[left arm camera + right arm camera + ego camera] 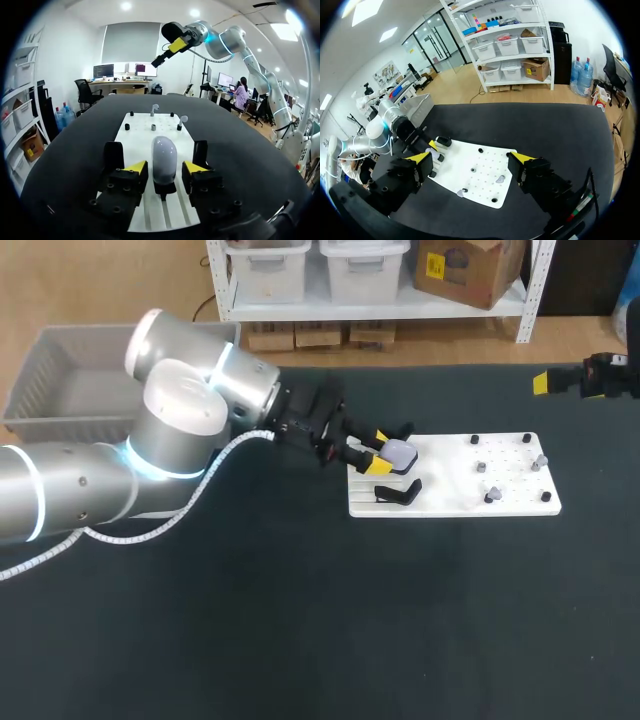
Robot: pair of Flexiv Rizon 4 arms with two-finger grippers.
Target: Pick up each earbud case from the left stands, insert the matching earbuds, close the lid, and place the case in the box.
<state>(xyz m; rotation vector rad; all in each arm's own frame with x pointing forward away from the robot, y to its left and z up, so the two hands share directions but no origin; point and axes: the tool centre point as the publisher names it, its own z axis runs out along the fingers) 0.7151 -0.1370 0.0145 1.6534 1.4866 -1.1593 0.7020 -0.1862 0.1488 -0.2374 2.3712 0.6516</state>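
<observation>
On the white board (450,502) sit one earbud case (399,453) and two earbuds (154,107).

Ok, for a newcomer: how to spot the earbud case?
On the black table, find the white board. At its left end, between the left gripper's yellow tips, stands a pale rounded earbud case; the stand beside it is empty.

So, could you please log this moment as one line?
left gripper: open, straddling earbud case on stand | right gripper: open, away from board

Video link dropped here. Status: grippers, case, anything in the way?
Left gripper open around earbud case on the board. Right gripper open, well away. Nothing blocking.
</observation>
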